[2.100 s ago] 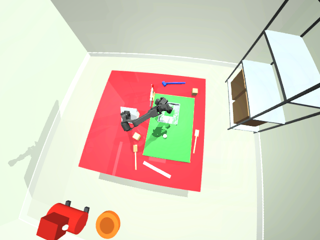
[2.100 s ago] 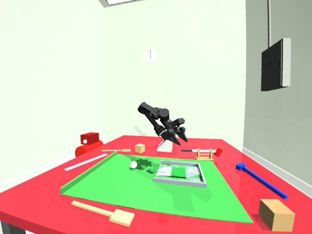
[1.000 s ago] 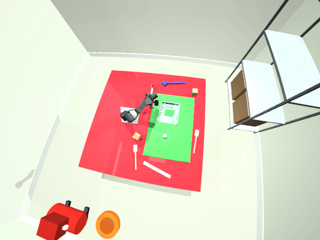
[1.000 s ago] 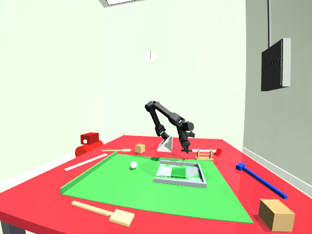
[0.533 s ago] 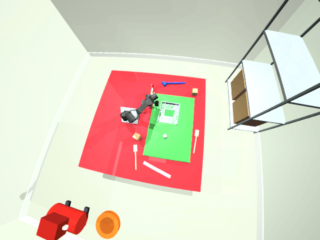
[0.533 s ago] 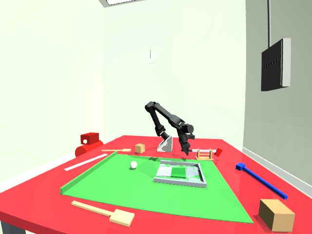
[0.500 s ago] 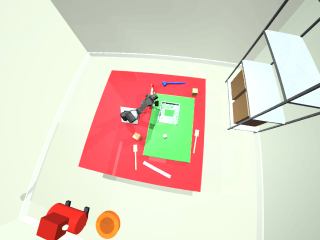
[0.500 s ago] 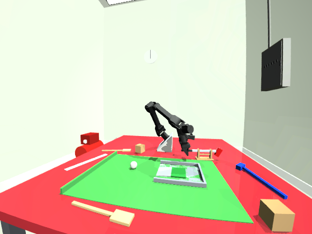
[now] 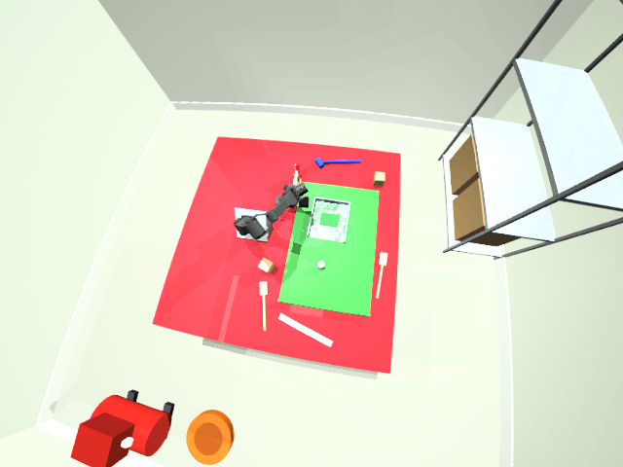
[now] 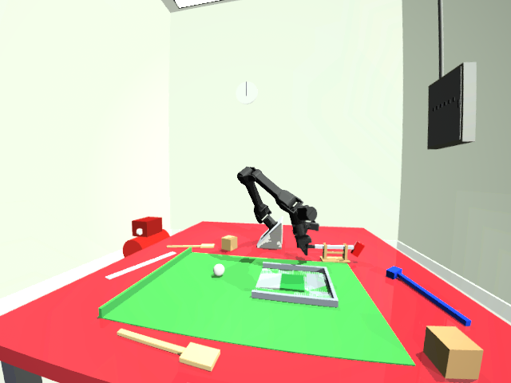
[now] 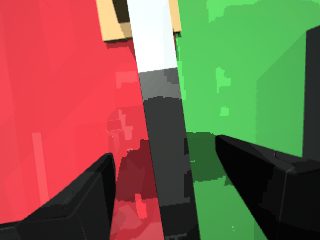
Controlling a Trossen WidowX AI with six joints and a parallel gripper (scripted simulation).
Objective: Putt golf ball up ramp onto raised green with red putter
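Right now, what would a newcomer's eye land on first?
The bright green putting mat on the red table, with the white golf ball left of the raised green. Behind it, the black gripper straddles the putter's dark grip, fingers partly closed but not yet touching it; its red head sits past a small wooden stand.

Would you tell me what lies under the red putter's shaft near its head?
A small wooden rack carries the red putter above the red table. The open gripper straddles its dark grip; the table directly beneath that grip is hidden.
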